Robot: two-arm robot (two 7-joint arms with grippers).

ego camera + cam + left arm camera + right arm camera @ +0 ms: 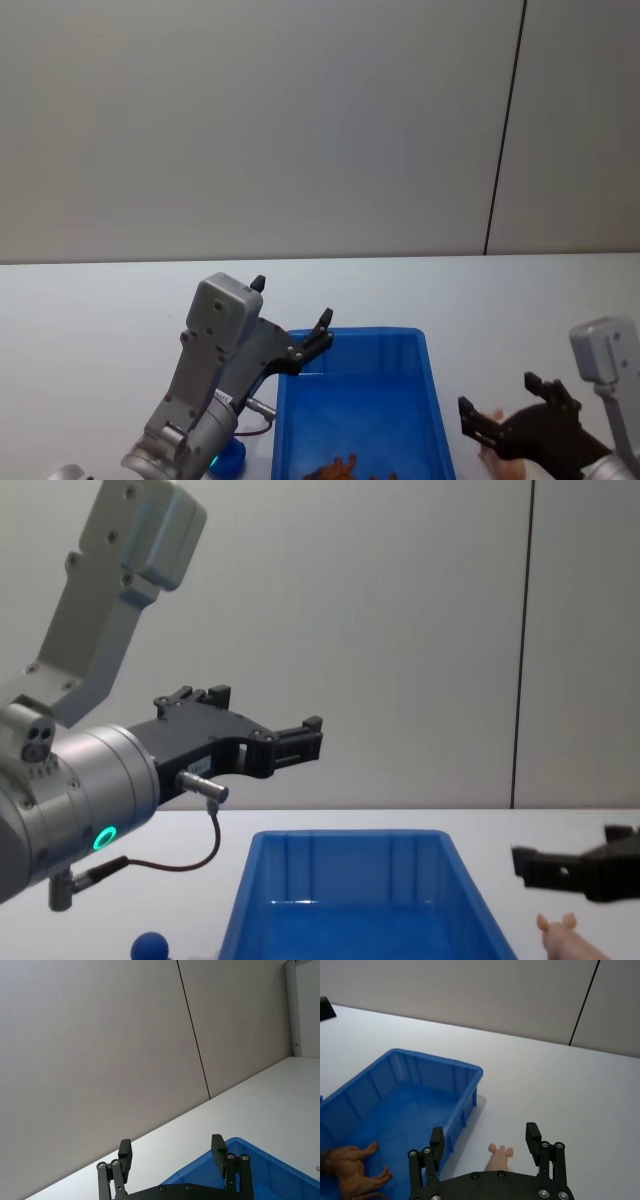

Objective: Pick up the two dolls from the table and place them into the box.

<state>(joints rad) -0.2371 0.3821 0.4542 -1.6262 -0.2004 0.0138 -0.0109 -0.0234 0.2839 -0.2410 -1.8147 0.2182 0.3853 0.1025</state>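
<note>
The plain white flat table (80,320) runs wide and bare to its far edge, where it meets a grey panelled wall (300,120). There is open surface beyond the box and on either side of it.

The bright blue rectangular plastic box (360,355) with sloped ribbed walls sits near the front centre. Its floor is mostly free. A small brown plastic animal figure (352,1167) lies on its side against the near end.

The left pincer (291,301) hangs high above the box's far left corner, well clear of the rim. It points toward the wall, with its fingers spread apart and nothing between them. The right pincer (485,1130) is low over the table, just right of the box's right wall. Its fingers are also apart and empty.

The small pale-pink pig-like doll (497,1157) lies on the table directly under the right pincer. It is near the box's outer wall but apart from it, and neither finger touches it.

The small deep-blue ball-shaped toy (150,945) rests on the table just left of the box's near left corner, below the left arm.
</note>
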